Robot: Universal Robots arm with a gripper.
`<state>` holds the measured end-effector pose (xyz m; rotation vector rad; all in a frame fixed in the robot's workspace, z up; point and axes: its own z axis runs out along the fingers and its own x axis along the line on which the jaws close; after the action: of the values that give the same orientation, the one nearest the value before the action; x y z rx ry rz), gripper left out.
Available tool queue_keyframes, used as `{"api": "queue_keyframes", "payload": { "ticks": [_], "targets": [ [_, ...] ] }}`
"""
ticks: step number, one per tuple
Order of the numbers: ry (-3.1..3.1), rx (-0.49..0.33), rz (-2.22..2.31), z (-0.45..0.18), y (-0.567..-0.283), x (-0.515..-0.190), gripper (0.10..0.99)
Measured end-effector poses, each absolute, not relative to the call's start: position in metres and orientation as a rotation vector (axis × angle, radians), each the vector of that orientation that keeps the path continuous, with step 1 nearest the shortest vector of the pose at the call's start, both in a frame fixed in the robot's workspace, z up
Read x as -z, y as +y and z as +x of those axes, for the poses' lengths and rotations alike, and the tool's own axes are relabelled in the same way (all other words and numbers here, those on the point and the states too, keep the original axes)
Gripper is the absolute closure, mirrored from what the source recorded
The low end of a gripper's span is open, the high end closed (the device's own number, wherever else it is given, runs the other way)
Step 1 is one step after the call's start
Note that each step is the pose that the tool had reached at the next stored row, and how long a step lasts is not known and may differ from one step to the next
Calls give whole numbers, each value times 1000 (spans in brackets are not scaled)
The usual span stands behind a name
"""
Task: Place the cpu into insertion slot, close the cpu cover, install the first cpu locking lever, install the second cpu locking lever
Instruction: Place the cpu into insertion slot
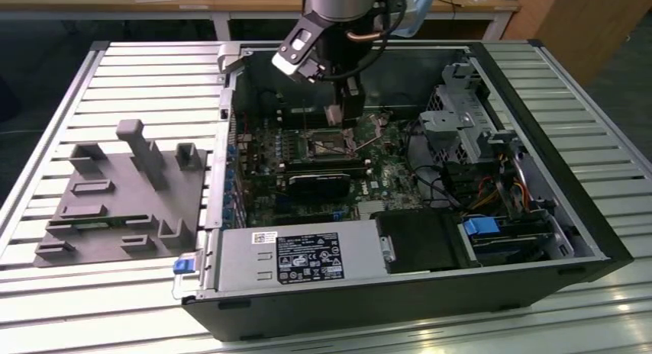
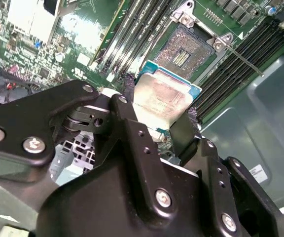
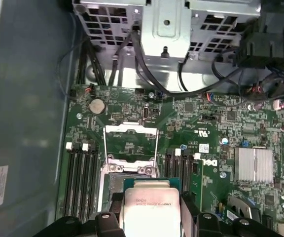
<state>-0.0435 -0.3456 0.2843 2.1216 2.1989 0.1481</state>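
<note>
Print marks the white label [image 1: 311, 262] on the grey metal power supply box [image 1: 240, 255] and the lid of the square silvery cpu [image 2: 164, 96], none of it legible. The black two-fingered end effector [image 2: 157, 123] pinches that cpu by opposite edges, over the bare square silver-rimmed insertion slot [image 2: 184, 49] of the dark green motherboard [image 3: 206, 118]. The thin silvery cpu cover [image 3: 131, 129] is swung open.

The arm [image 1: 341, 1] is a silvery grey tube, and a thin copper-coloured cable [image 1: 364, 35] runs along it. At the wrist sits a black box [image 1: 295, 55] with a white face. The tool [image 2: 157, 123] is matt black, made of thick angular links. Silver screws [image 2: 163, 198] fasten the links, and each of the fingers [image 2: 134, 136] carries a row of small holes.
</note>
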Motion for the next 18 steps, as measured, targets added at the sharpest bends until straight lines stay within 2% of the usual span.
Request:
{"api": "queue_keyframes", "payload": {
  "ticks": [18],
  "targets": [
    [2108, -144, 2207, -44, -346, -264, 549]
  ]
}}
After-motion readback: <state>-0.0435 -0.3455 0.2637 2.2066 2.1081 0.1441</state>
